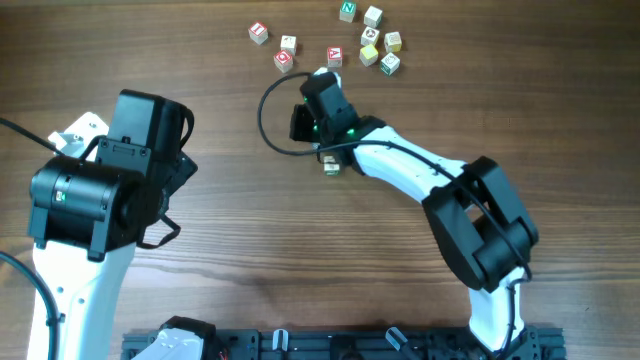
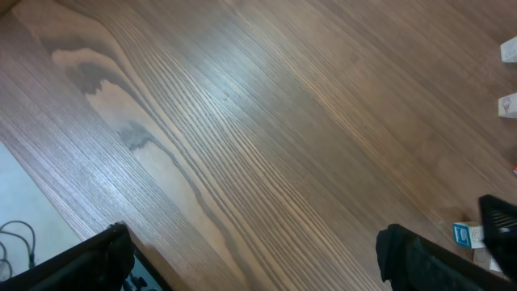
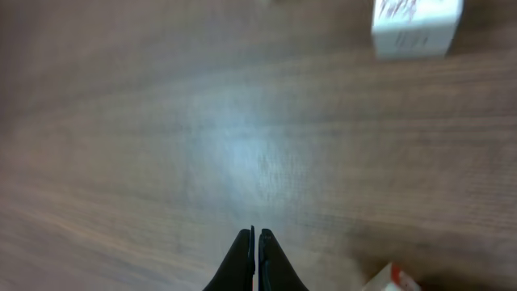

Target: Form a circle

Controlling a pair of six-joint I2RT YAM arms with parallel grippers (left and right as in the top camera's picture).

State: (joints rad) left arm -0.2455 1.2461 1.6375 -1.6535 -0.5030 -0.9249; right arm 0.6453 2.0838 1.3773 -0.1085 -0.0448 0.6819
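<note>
Several small pale letter cubes lie scattered at the far edge; no closed circle shows among them. Three sit to the left [image 1: 284, 60], a denser bunch to the right [image 1: 370, 36], and one [image 1: 335, 56] between. Another cube [image 1: 330, 165] rests beneath the right forearm. My right gripper [image 1: 320, 82] [image 3: 255, 236] is shut on nothing, low over bare wood just below the scatter. One cube [image 3: 416, 28] lies ahead to its right, another [image 3: 392, 279] close beside its right finger. My left gripper [image 2: 254, 259] stands wide open over bare wood, far left of the cubes.
The left arm [image 1: 100, 190] occupies the table's left side near a white piece [image 1: 78, 130]. A black cable [image 1: 268, 120] loops beside the right wrist. A dark rail [image 1: 330, 345] runs along the front edge. The table's left edge [image 2: 24, 202] shows.
</note>
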